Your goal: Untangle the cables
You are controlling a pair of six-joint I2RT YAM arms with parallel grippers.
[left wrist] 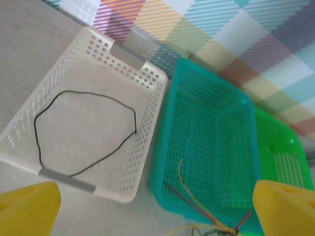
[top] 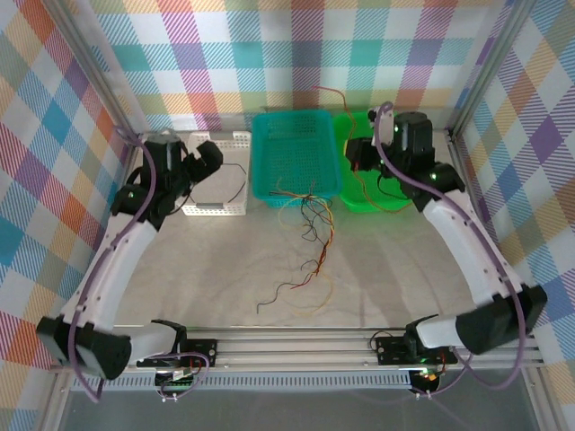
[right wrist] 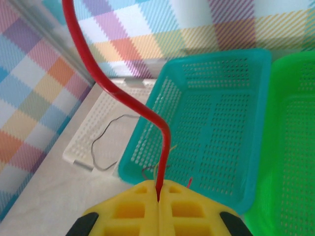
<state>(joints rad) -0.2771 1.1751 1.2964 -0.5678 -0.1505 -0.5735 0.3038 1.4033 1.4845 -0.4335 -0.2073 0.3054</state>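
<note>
Tangle first: the cables sprawl at centre, trailing toward 6 o'clock off the teal basket. At 1 o'clock my right claw pinches the red cable; I should lower it into the green basket and let go. At 10 o'clock my left claw gapes empty over the black cable in the white basket.

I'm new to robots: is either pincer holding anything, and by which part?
The right pincer is shut on a red wire, which rises from its closed tips; whether that's near the wire's end cannot be told. The left pincer holds nothing.
</note>
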